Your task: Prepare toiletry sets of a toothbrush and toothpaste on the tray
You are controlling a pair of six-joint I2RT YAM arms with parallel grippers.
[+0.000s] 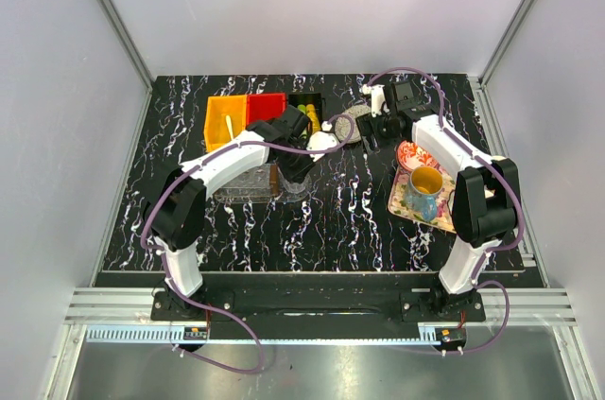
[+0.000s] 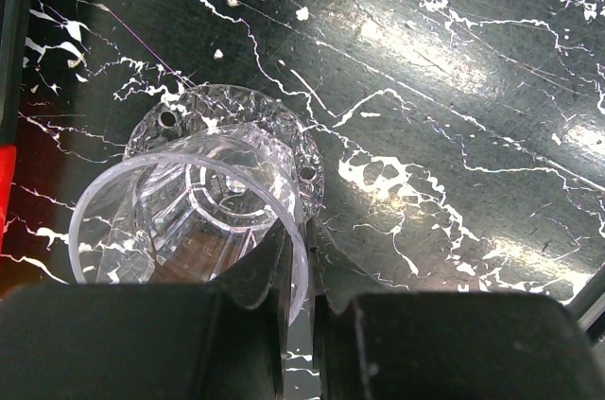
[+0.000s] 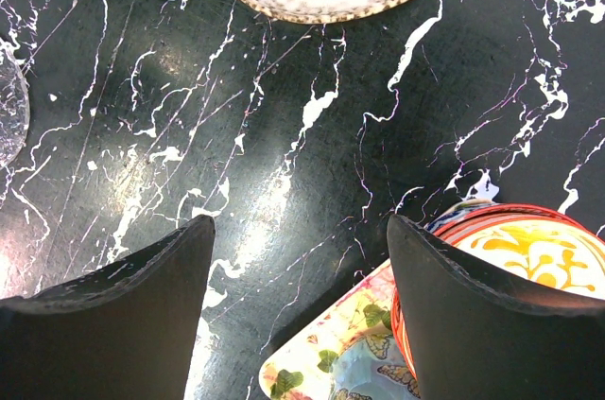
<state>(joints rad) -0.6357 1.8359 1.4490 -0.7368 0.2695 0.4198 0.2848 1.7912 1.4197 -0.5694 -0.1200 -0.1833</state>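
Marbled table (image 1: pixel 359 216) — toothbrush (image 1: pixel 230 129) in yellow bin (image 1: pixel 217 109), apart from left pincer (image 2: pixel 304 269) clenching clear cup (image 2: pixel 189 201).

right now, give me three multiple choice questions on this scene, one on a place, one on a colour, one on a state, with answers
1. Where does the slim white toothbrush lie?
A on the floral tray
B in the orange plastic bin
C on the speckled plate

2. What colour is the plastic bin beside the orange one?
A blue
B white
C red

3. How is the right pincer?
A open and empty
B shut on a tube
C shut on a plate

Answers:
1 B, the white stick lies inside the orange walls.
2 C, a red bin adjoins the orange one.
3 A, its fingers stand wide apart with only table between them.
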